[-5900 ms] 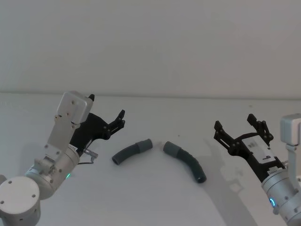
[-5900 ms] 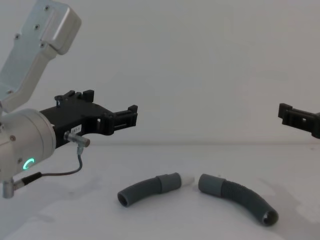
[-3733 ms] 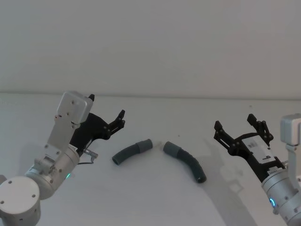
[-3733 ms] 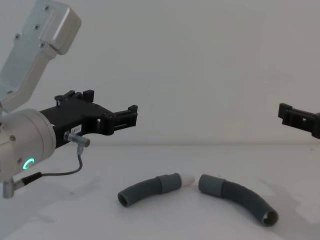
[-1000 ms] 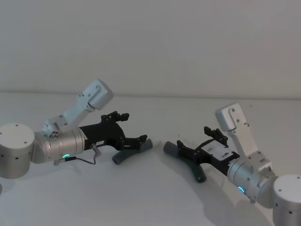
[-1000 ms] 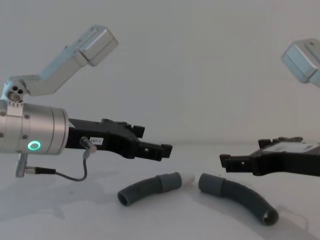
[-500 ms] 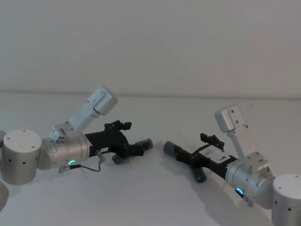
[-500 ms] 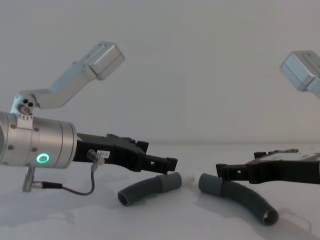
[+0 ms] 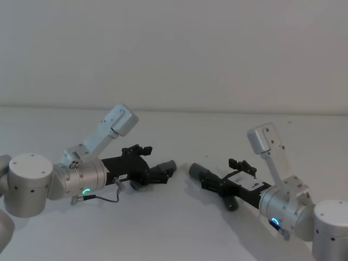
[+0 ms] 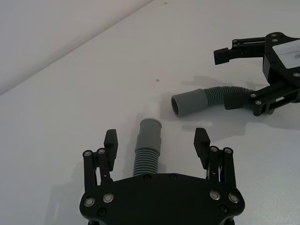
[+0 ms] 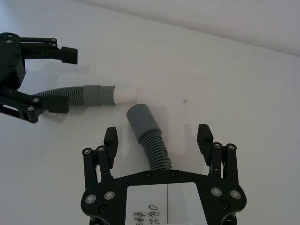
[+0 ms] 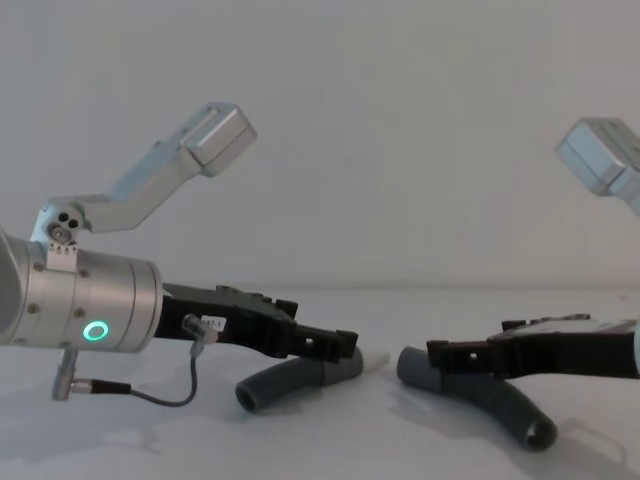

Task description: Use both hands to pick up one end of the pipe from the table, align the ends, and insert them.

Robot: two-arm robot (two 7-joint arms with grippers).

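Left fingers [image 10: 110, 143] spread astride white-tipped piece [image 10: 147, 150], right fingers [image 11: 205, 137] spread astride collar piece [image 11: 143, 121]; off-centre clamping would probably roll either, skewing white tip [image 11: 125, 94]

The white table [image 9: 179, 234] fills the head view's lower half. At its centre lie two curved grey hoses, facing ends near but apart: the white-tipped piece [image 12: 275, 382] left, the plain-collared piece [image 12: 510, 408] right.

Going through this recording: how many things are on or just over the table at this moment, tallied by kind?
Grey corrugated hose pieces: 2, the white-tipped piece and the collar-mouthed piece.
Black two-finger grippers: 2, the left gripper and the right gripper, both open.
Total: 4.
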